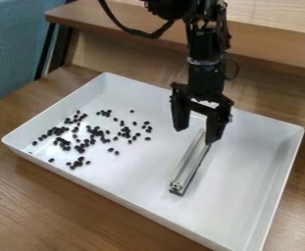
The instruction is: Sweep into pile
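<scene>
"How does the gripper stand?"

"Its two fingers are wide apart, over the far end of the metal bar. I can't tell whether either touches it."

"What's the risk there?"

"Closing off-centre. One finger could bump the bar aside, or the pinch could catch just the end, leaving the long near part free to twist once it meets a load."

"And the bar itself?"

"It lies on the floor of the white tray, beside the beans, which are strewn over the left part of the view. Lifted even slightly, it could ride over them."

"Would a low, level push fix that?"

"Partly. The spread looks wide, so stragglers might slip round the ends. Pressed too hard, the bar might drag the tray across the wooden table."

"So, nothing gathered yet?"

"Only loose clumps, no real pile."
</scene>
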Robot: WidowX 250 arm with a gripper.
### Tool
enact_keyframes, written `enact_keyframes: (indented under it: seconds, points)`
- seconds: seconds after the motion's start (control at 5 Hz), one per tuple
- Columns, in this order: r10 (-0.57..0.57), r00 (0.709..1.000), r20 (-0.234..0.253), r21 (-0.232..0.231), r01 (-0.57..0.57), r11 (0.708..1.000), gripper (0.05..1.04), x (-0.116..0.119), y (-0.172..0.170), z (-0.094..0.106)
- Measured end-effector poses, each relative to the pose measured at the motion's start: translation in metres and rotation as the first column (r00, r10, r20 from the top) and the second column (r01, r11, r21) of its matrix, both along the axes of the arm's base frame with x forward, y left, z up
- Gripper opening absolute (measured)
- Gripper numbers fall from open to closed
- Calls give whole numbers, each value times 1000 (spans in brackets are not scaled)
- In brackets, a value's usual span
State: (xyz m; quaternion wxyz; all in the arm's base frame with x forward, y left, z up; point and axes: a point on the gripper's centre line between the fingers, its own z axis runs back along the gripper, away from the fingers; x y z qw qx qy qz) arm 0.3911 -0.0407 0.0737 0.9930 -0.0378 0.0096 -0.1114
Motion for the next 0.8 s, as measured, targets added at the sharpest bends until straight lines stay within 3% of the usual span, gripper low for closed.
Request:
enact_keyframes:
  seconds: [0.4, 0.8]
  points:
    - [132, 991, -34, 75, -129, 989, 1001, -14, -8, -18]
    - [192, 981, 15, 13, -192, 981, 999, -22, -14, -30]
